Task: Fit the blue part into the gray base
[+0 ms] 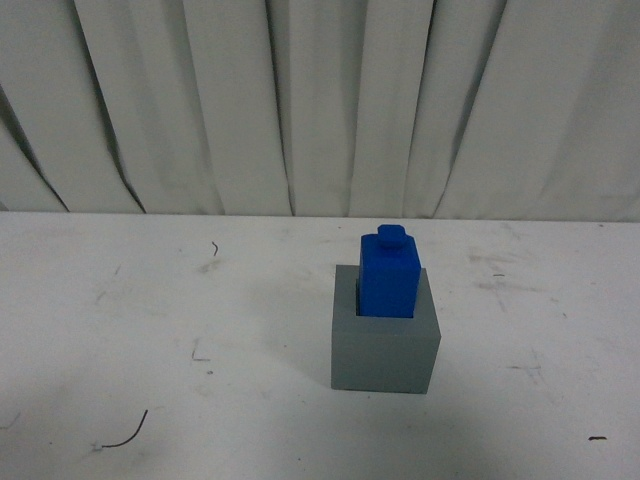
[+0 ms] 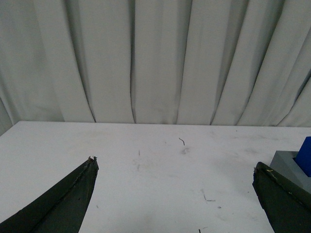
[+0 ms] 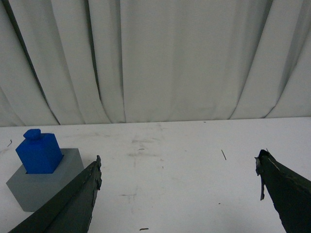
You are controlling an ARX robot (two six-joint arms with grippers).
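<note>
The blue part (image 1: 389,273) stands upright in the recess of the gray base (image 1: 385,350), its lower end sunk inside and its knob on top. The base sits on the white table a little right of centre. Neither arm shows in the front view. In the left wrist view my left gripper (image 2: 174,164) is open and empty; the gray base (image 2: 287,162) and an edge of the blue part (image 2: 305,155) show beyond one finger. In the right wrist view my right gripper (image 3: 179,159) is open and empty; the blue part (image 3: 39,152) in the gray base (image 3: 36,187) lies beside one finger.
The white table (image 1: 150,320) carries scuff marks and small dark threads (image 1: 125,437). A pleated white curtain (image 1: 320,100) hangs behind the table's far edge.
</note>
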